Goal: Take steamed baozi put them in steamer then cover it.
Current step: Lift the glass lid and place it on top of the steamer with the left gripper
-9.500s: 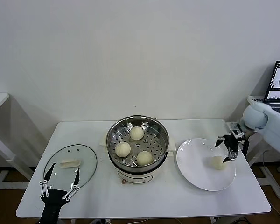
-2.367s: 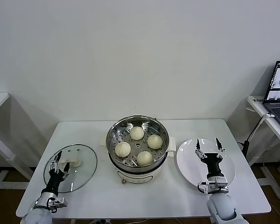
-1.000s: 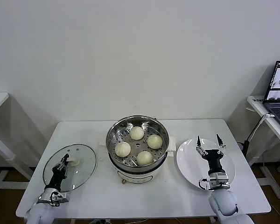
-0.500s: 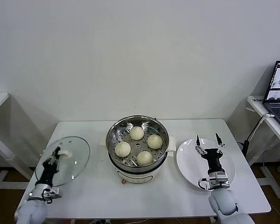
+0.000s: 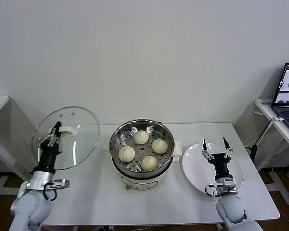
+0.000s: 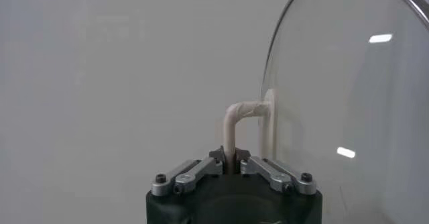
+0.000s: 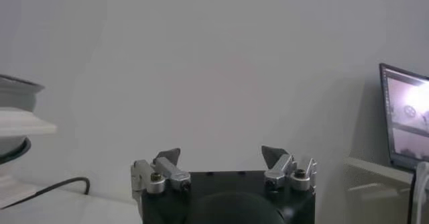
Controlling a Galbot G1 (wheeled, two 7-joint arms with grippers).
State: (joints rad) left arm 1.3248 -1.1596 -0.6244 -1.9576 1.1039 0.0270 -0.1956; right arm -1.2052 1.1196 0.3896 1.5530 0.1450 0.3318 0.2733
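Lifted clear since before, the lid (image 5: 65, 138) hangs by its handle (image 6: 236, 127) in the clenched left claw (image 5: 53, 135), next swinging right over the steamer (image 5: 142, 147); the right claw (image 5: 215, 150) idles spread.

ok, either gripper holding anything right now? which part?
Left gripper is shut on the glass lid, gripping its cream handle and holding it tilted in the air. Right gripper is open and empty over the plate.

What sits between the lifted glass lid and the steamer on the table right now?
Nothing: in the head view only bare white table separates the glass lid, held up by the left claw, from the steamer.
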